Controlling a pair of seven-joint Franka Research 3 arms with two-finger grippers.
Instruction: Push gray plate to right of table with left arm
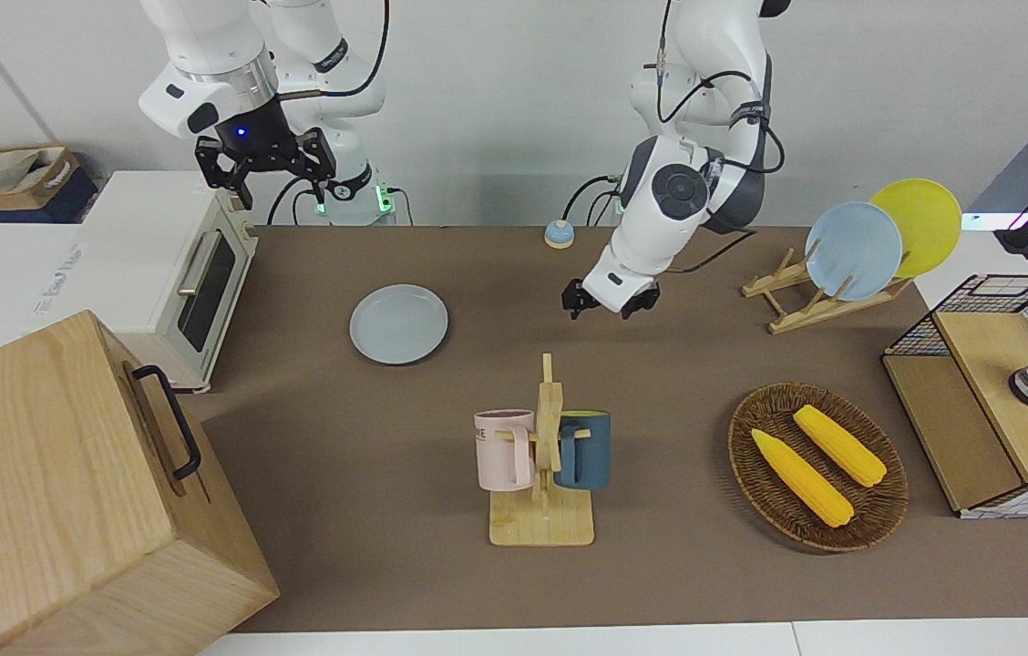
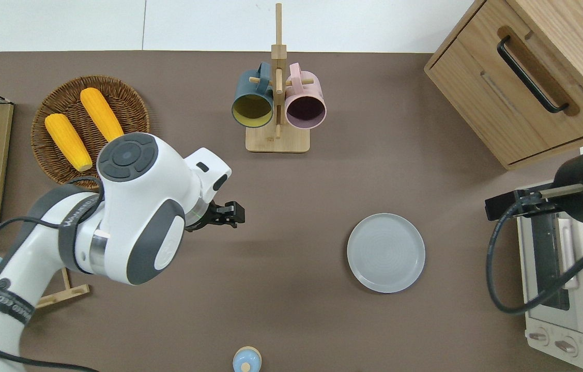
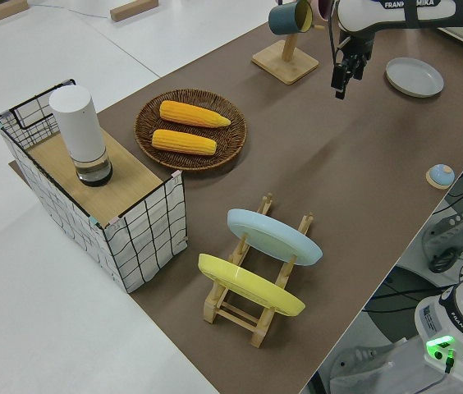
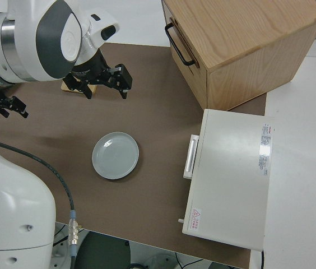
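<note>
The gray plate (image 1: 398,324) lies flat on the brown table (image 1: 341,456), toward the right arm's end and beside the toaster oven. It also shows in the overhead view (image 2: 386,253), the left side view (image 3: 414,76) and the right side view (image 4: 115,155). My left gripper (image 1: 610,305) is open and empty, raised over bare table well apart from the plate, as the overhead view (image 2: 229,216) shows. My right gripper (image 1: 265,164) is open and parked.
A white toaster oven (image 1: 177,273) and a wooden cabinet (image 1: 67,492) stand at the right arm's end. A mug stand (image 2: 277,103) holds two mugs. A wicker basket (image 1: 819,465) with corn, a plate rack (image 1: 806,305), a wire box (image 1: 997,392) and a small blue knob (image 1: 557,234) are also there.
</note>
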